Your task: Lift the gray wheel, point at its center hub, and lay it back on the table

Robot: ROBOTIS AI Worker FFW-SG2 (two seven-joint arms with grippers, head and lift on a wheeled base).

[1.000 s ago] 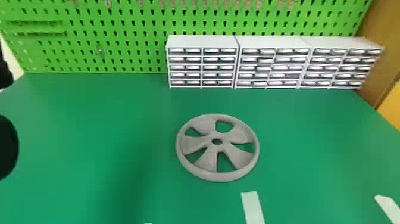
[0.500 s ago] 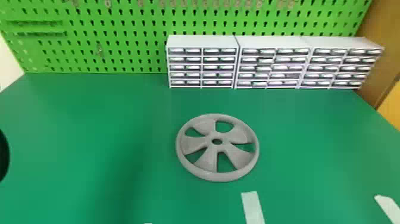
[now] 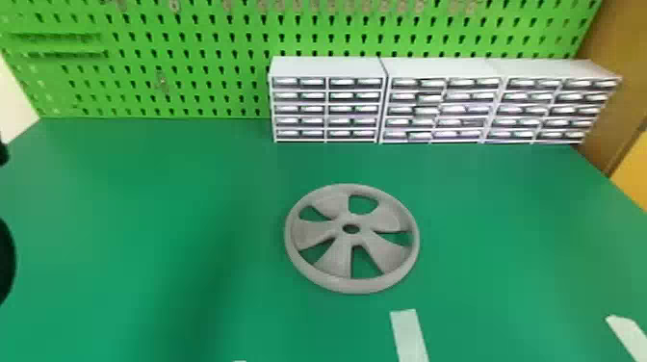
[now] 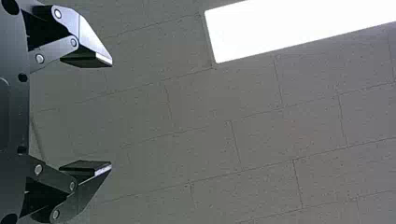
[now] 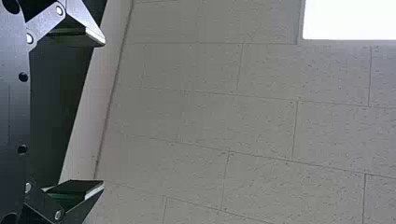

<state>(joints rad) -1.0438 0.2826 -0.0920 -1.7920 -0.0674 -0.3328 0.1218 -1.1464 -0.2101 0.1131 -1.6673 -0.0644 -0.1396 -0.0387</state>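
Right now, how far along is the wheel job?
Nothing looks clearly done: the gray wheel lies flat on the green table, which could mean not started or already laid back. Nothing is in hand; the left claw and right claw are open and empty. If unstarted, lifting, pointing and laying back remain.

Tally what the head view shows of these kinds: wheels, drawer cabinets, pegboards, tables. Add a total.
Gray wheel: 1
White drawer cabinets: 3
Green pegboard: 1
Green table: 1
Total: 6
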